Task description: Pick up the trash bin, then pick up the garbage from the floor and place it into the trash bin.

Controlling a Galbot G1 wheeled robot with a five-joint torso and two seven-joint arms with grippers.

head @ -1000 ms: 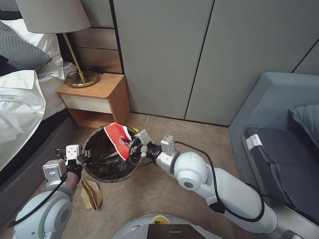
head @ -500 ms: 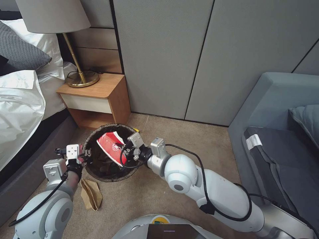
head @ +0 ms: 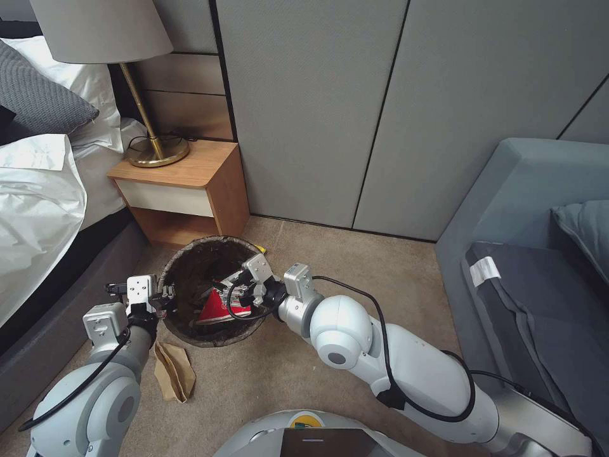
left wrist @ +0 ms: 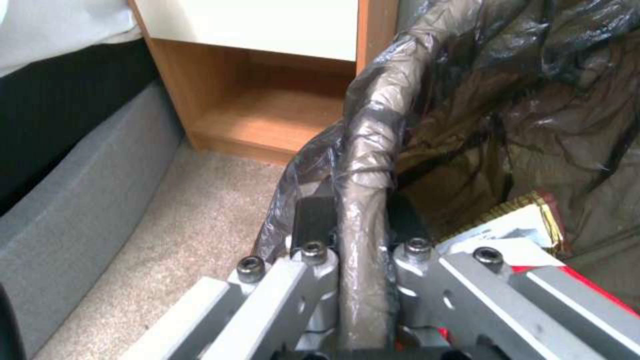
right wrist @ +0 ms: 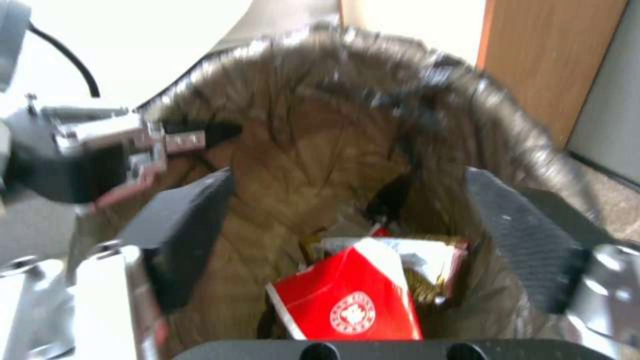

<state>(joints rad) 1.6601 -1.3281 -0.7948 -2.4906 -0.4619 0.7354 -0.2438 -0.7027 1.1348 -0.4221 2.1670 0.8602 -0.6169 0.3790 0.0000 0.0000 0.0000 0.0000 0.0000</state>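
Red wrapper (head: 216, 308) lies tilted in bin (head: 190, 254); right tool (head: 236, 285) wide, left tool (head: 166, 297) clamps rim.

trash bin (head: 190, 279) white wall hidden under dark liner, lower garbage (head: 219, 308) buried beneath red wrapper (right wrist: 347, 305), right gripper (head: 236, 287) tips masked by its own body in head view, lamp (head: 101, 28) shade cut by top edge, sofa (head: 539, 266) cut at right edge
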